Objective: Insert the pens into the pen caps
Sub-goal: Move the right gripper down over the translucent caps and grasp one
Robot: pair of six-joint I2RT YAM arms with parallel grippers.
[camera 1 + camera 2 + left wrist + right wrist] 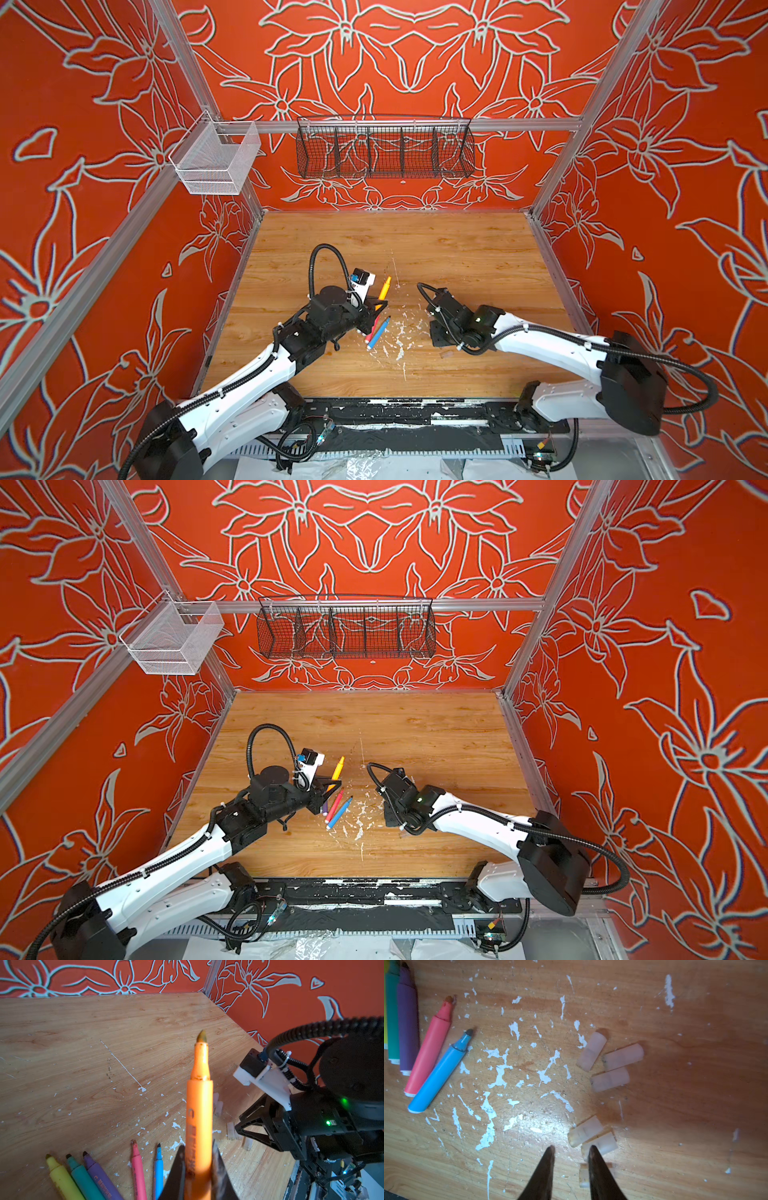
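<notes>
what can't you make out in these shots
Pen caps: too small and pale to count in both top views.
One cap: right wrist view, partly behind the right gripper.
Green pen: tip cut off by that view's edge.
Orange pen: rear end hidden inside the left gripper, left wrist view.

Dark print is running along the barrel of the orange pen (199,1115), starting with a C-like mark, the rest too blurred to read; similar print is showing on the purple pen (100,1178), equally unreadable
</notes>
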